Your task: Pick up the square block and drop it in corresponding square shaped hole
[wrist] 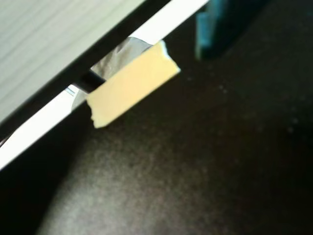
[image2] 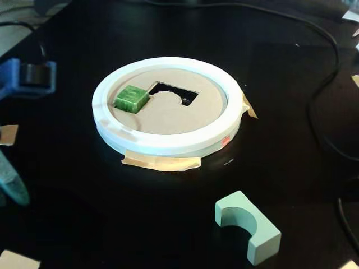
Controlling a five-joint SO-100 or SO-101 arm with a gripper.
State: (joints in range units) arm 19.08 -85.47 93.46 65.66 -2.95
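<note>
Sitting in the square hole point(image2: 174, 93) at the left of the white ring point(image2: 168, 144), mid-frame in the fixed view, the green block point(image2: 132, 98) lies free, while the gripper appears at the far left edge, part open.

In the fixed view the ring tray point(image2: 168, 143) sits in the middle of the table point(image2: 84, 207), the square block point(image2: 132, 98) lies in its left part just beside the cut-out hole point(image2: 171, 91), and the arch block point(image2: 248, 226) lies in front, to the right.
</note>
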